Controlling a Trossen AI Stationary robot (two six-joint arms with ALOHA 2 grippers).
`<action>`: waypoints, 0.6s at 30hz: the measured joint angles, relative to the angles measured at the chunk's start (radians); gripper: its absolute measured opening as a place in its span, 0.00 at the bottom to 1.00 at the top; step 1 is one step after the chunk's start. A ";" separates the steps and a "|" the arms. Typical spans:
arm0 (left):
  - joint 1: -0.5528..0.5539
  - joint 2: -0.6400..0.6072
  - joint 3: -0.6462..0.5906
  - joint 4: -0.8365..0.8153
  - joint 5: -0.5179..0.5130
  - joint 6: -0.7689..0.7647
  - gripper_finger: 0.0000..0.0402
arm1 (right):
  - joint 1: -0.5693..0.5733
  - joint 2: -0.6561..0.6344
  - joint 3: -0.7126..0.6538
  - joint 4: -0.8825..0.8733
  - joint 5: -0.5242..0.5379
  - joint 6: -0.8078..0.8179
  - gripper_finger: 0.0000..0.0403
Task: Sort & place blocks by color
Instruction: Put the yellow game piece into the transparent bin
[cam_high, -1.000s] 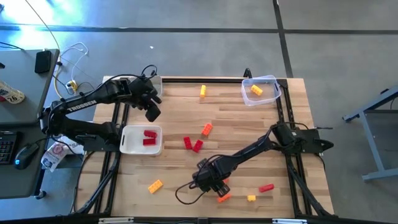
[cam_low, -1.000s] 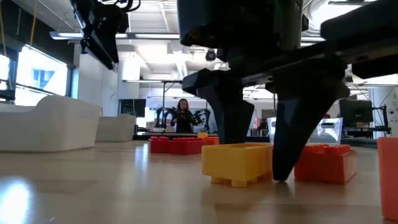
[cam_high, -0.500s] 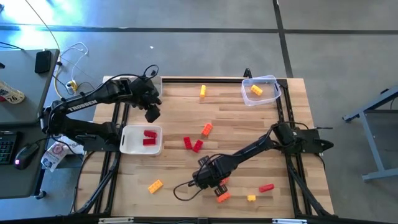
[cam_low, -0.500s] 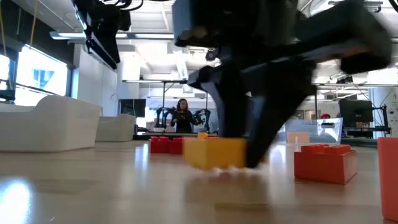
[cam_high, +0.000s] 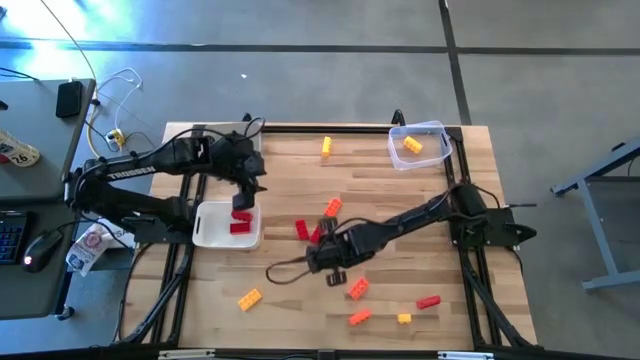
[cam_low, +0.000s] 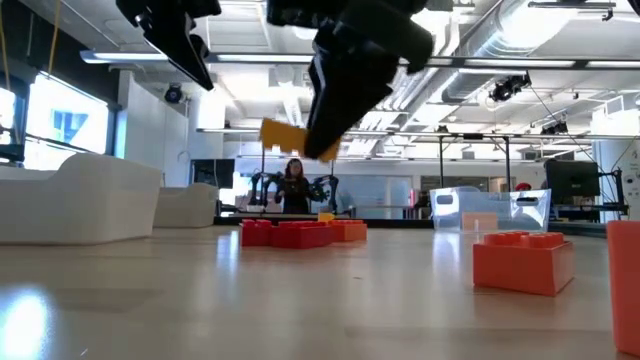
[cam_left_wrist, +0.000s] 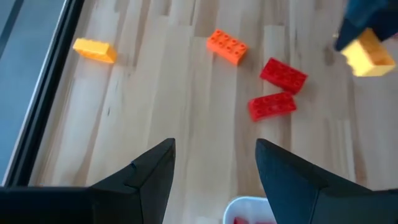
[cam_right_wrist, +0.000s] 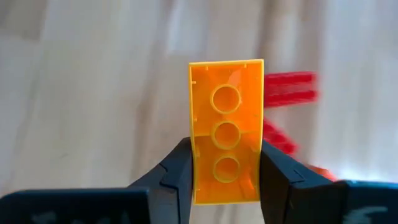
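Though smooth-walled, hollow rectangular yellow block (cam_right_wrist: 226, 148)

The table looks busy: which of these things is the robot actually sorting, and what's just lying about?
Part of the job:
- yellow block in the right gripper
- red blocks
- orange blocks
- white tray
- clear tub

Just lying about:
- cables
- computer mouse

A grey floor (cam_high: 300, 80) with dark seams surrounds the wooden worktop (cam_high: 290, 170); a grey side desk (cam_high: 40, 150) carries a keyboard (cam_high: 8, 235) and a mouse (cam_high: 40, 250); behind, a white ceiling with pipes (cam_low: 520, 50), a bright window (cam_low: 60, 125), a person (cam_low: 294, 186) standing far.
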 joint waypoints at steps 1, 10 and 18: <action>-0.010 0.000 0.000 0.004 0.000 -0.006 0.52 | -0.006 -0.011 0.000 -0.005 0.018 0.006 0.26; -0.075 0.000 0.000 0.012 -0.003 -0.025 0.52 | -0.067 -0.157 0.000 -0.093 0.256 0.090 0.26; -0.126 0.000 0.000 0.012 -0.003 -0.075 0.52 | -0.159 -0.327 0.000 -0.287 0.521 0.269 0.26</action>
